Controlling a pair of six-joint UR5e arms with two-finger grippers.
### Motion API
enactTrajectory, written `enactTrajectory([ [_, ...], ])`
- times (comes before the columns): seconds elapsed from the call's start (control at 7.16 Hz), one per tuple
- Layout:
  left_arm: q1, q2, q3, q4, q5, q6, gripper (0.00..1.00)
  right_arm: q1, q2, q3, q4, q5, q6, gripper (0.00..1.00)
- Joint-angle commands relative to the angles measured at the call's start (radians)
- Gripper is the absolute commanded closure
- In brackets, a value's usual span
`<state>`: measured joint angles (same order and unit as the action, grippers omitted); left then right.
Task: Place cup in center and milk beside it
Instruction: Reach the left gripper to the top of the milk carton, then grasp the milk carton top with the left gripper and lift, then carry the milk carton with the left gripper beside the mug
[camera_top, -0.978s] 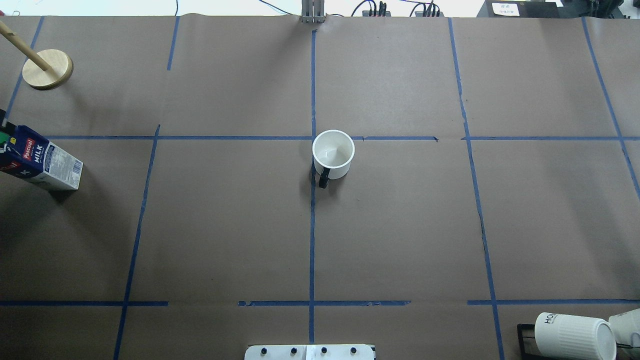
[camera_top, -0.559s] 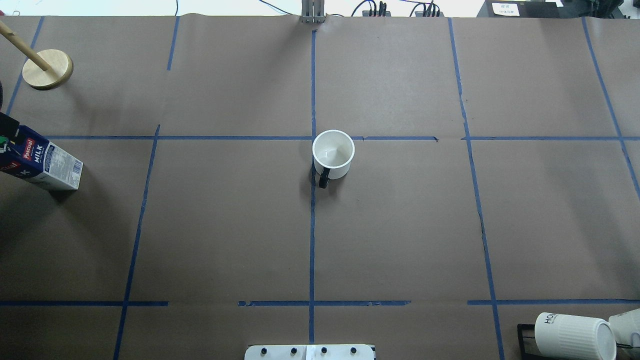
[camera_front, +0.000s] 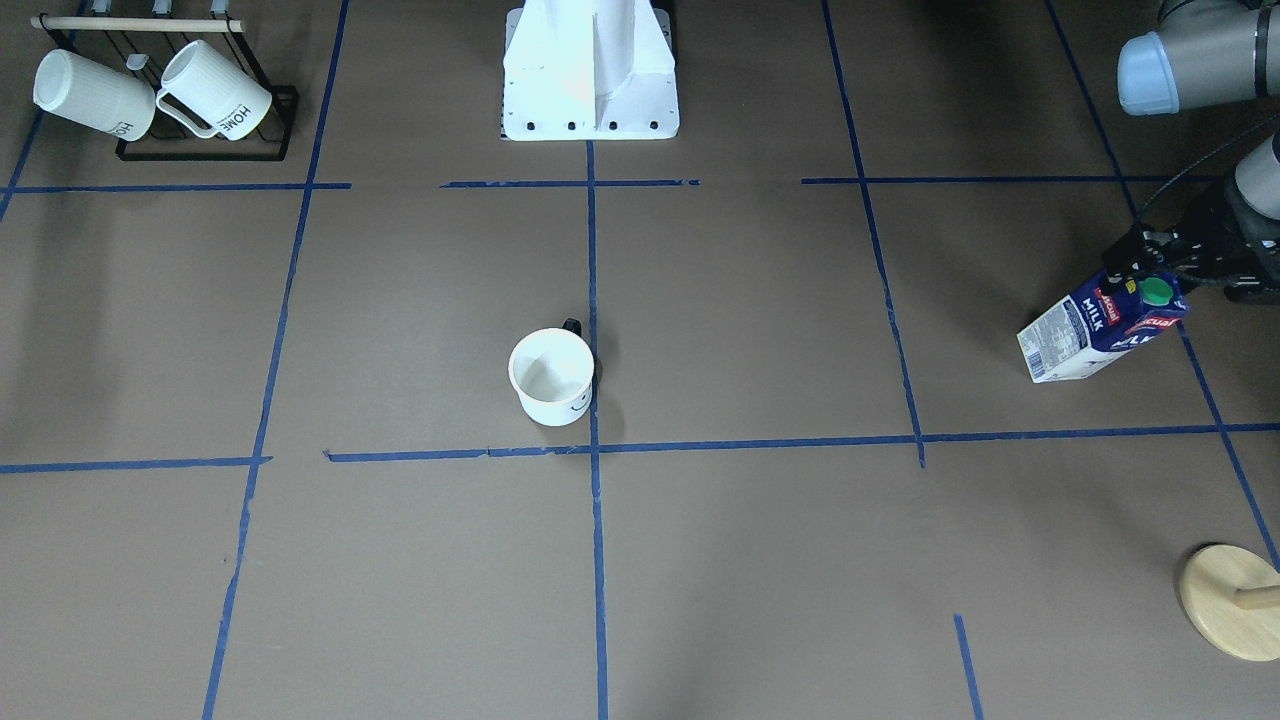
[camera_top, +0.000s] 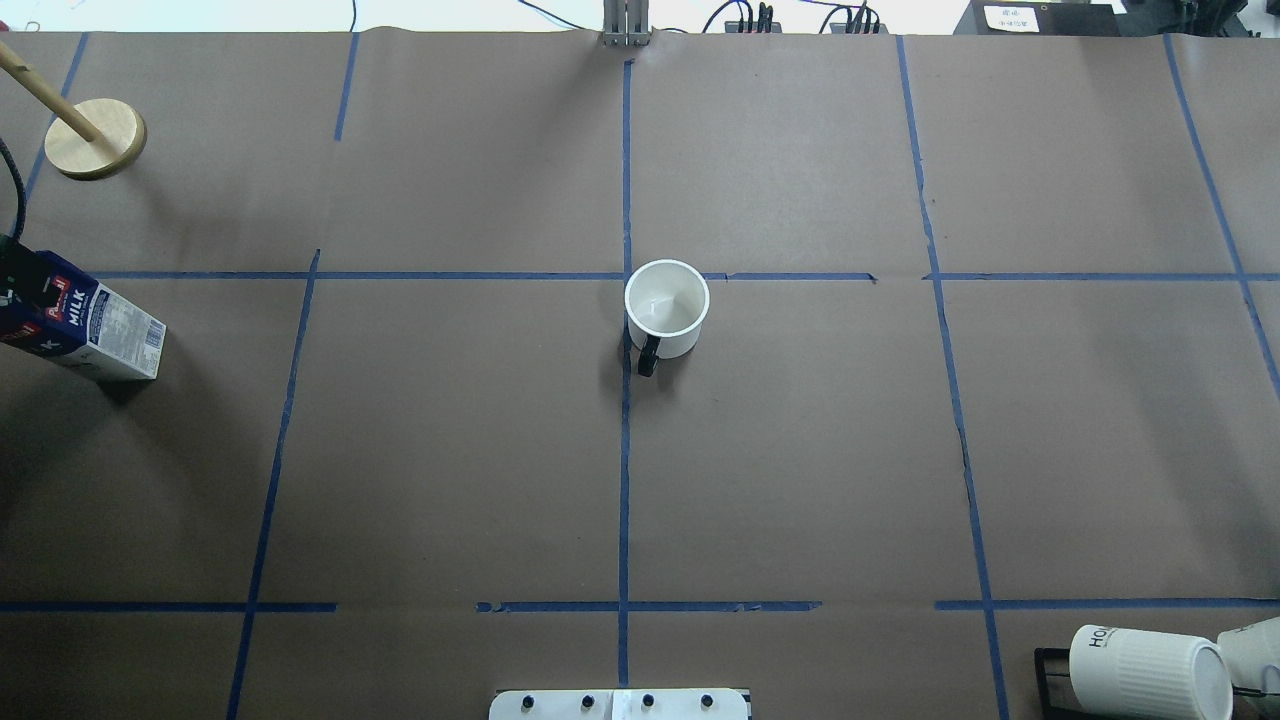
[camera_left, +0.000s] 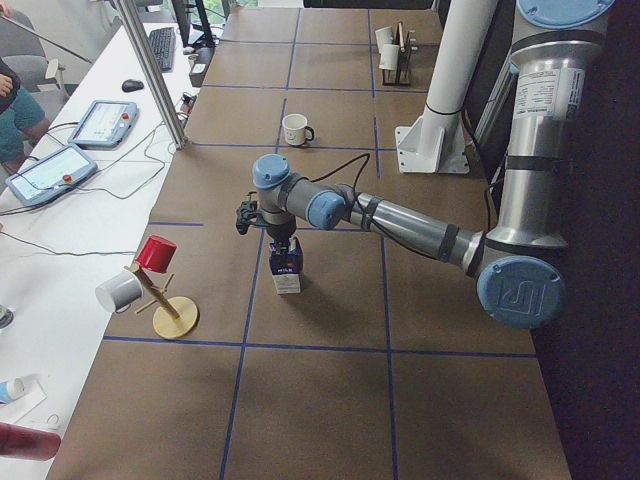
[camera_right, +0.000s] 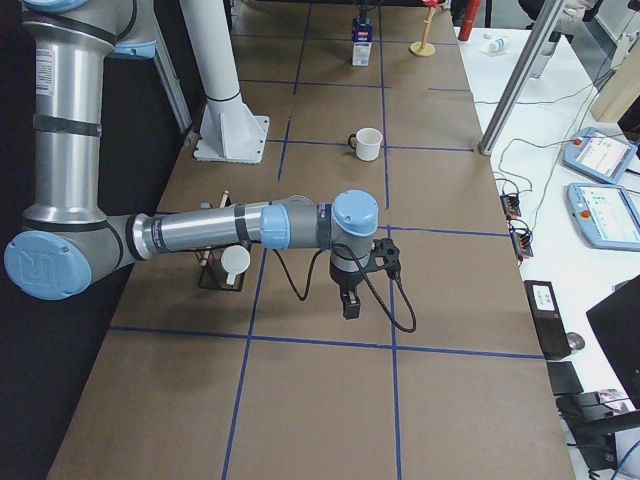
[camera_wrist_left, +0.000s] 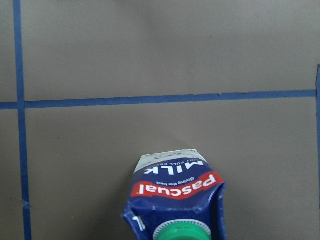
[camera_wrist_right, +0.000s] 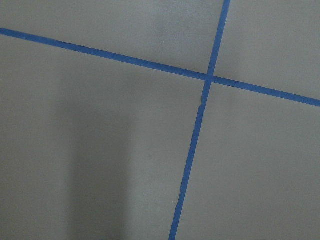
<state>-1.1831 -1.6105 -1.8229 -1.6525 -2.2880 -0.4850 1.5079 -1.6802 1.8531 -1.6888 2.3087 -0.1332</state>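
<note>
**Cup at the cross, milk far out on the left**

Front view: the cup (camera_front: 551, 378) stands upright at the center (camera_front: 594, 447), just on the robot's side of the tape cross and against the long line. The milk (camera_front: 1095, 330) stands well apart from it, out on the robot's left. The left tool (camera_front: 1140, 262) hangs at the carton's gabled top, by the green cap. Whether it grips or is released I cannot tell.

Overhead: the cup is mid-desk and the milk is at the left edge, so the carton must travel rightward along the desk to end beside the cup.

Left side view: the carton is upright, its long axis vertical, with the near arm's tool right above it.

Right side view: the right tool (camera_right: 351, 310) points down over bare paper far from both things; its state cannot be judged.

Left wrist: cap and label fill the lower edge, and no fingers show.

Right wrist: only paper and tape.

The left arm is much the nearer to the milk, so the carry is likely its job.
</note>
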Motion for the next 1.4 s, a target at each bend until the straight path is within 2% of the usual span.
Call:
enactTrajectory([
  [0.0,0.004,-0.002,-0.001,0.000,0.010,0.002,0.67,0.000,-0.001,0.000,0.000,0.000,0.001,0.01],
  [0.28,0.004,-0.032,-0.035,0.035,0.022,-0.004,0.69,0.000,-0.001,0.000,0.001,0.000,0.001,0.01],
  [0.42,0.004,-0.104,-0.070,0.156,0.022,-0.004,0.69,0.000,-0.001,0.000,0.001,0.001,0.000,0.01],
  [0.56,0.004,-0.217,-0.111,0.328,0.024,-0.006,0.69,0.000,-0.006,0.000,0.001,0.002,0.000,0.01],
  [0.7,0.013,-0.318,-0.113,0.423,0.024,-0.009,0.69,0.000,-0.006,0.000,0.001,0.002,0.000,0.01],
  [0.98,0.190,-0.496,-0.087,0.435,0.027,-0.235,0.68,0.000,-0.007,0.000,0.001,0.003,0.003,0.01],
  [1.12,0.271,-0.588,-0.047,0.430,0.104,-0.347,0.68,0.000,-0.007,0.000,0.000,0.003,0.003,0.01],
  [1.26,0.363,-0.727,0.062,0.430,0.161,-0.462,0.68,0.000,-0.007,0.000,0.000,0.003,0.003,0.01],
])
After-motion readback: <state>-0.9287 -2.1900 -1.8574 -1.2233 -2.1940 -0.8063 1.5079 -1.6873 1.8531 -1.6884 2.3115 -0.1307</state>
